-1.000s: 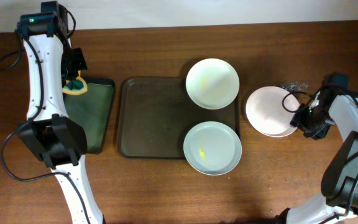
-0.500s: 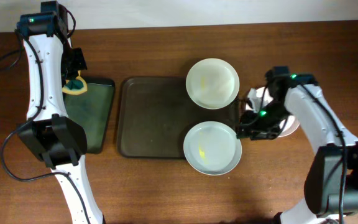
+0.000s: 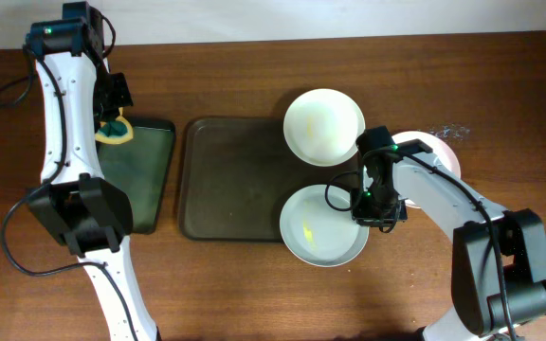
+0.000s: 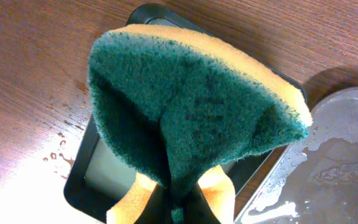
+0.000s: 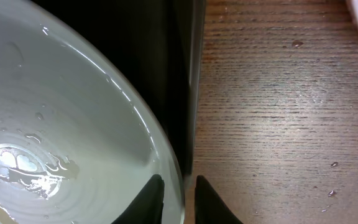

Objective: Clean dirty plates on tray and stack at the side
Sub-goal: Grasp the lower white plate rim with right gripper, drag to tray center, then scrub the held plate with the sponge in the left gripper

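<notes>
The dark brown tray (image 3: pixel 230 180) holds a cream plate (image 3: pixel 323 126) at its back right corner. A pale grey-blue plate (image 3: pixel 316 227) with a yellow smear sits at its front right corner. A white plate (image 3: pixel 441 152) lies on the table to the right, partly hidden by my right arm. My right gripper (image 3: pixel 373 213) is at the grey-blue plate's right rim. In the right wrist view its fingers (image 5: pixel 179 186) straddle the rim of that plate (image 5: pixel 55 124), one inside and one outside. My left gripper (image 3: pixel 114 121) is shut on a green-yellow sponge (image 4: pixel 191 106), held above the small black tray's back corner.
The small black tray (image 3: pixel 145 180) stands left of the brown tray, whose wet surface shows in the left wrist view (image 4: pixel 340 162). A small black-rimmed container (image 4: pixel 82 180) lies under the sponge. Water drops dot the wood near the white plate.
My right arm has swung left, from the white plate at the side to the grey-blue plate's right rim. The left arm and sponge have not moved.
</notes>
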{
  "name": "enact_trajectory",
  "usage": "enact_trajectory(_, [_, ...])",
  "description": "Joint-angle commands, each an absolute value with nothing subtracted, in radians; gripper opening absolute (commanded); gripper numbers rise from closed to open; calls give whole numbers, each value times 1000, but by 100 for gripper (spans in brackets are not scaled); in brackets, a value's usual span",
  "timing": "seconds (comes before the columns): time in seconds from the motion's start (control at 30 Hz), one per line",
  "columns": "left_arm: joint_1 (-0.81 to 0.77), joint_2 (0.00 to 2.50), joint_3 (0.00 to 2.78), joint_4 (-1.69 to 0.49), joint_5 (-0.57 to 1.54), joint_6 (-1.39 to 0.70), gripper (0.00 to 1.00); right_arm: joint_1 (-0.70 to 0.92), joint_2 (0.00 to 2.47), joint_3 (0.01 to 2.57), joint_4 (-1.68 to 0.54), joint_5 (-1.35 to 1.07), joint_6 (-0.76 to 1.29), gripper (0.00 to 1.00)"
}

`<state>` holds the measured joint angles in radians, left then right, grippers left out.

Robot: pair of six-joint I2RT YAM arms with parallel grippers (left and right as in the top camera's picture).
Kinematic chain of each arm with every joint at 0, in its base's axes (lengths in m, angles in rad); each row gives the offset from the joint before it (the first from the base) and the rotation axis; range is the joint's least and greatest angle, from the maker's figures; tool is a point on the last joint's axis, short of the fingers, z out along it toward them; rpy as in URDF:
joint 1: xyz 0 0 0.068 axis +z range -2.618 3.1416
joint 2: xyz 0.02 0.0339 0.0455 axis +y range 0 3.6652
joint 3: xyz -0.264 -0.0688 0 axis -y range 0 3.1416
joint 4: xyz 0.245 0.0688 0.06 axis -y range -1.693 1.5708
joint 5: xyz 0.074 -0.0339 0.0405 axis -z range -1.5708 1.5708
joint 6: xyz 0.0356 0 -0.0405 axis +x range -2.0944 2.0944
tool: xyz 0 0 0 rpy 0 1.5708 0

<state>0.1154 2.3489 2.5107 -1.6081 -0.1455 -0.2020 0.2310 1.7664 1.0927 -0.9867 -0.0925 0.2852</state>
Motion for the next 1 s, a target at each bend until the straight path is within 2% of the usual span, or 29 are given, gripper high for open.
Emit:
enact_trajectory(0.0, [114, 2345, 2521, -1607, -145, -185, 0, 244, 1759, 1073, -979, -72, 298, 19])
enact_trajectory(0.07, [114, 2345, 2521, -1607, -145, -185, 0, 244, 1759, 1063, -979, -75, 313, 15])
enact_trajectory(0.1, [114, 2345, 2521, -1607, -145, -185, 0, 244, 1759, 1060, -979, -78, 320, 6])
enact_trajectory(0.13, [114, 2345, 2521, -1607, -145, -185, 0, 244, 1759, 1058, -982, -78, 321, 4])
enact_trajectory(0.23, [114, 2345, 2521, -1607, -145, -185, 0, 249, 1758, 1063, -998, -150, 320, 4])
enact_trajectory(0.4, [114, 2345, 2522, -1611, -145, -159, 0, 398, 1747, 1196, -974, -224, 376, 4])
enact_trajectory(0.53, [113, 2345, 2522, -1610, -118, -159, 0, 532, 1754, 1269, -744, -48, 707, 4])
enact_trajectory(0.6, [111, 2345, 2522, -1607, -114, -159, 0, 564, 1774, 1268, -664, 9, 792, 4])
enact_trajectory(0.7, [96, 2345, 2522, -1600, -107, -159, 0, 599, 1826, 1268, -566, 28, 841, 4])
enact_trajectory(0.87, [47, 2345, 2522, -1576, -108, -159, 0, 627, 1931, 1268, -548, 8, 880, 4])
enact_trajectory(0.93, [35, 2345, 2522, -1575, -107, -159, 0, 622, 1931, 1268, -540, 10, 833, 20])
enact_trajectory(0.97, [27, 2345, 2522, -1576, -104, -159, 0, 612, 1931, 1269, -533, 8, 788, 35])
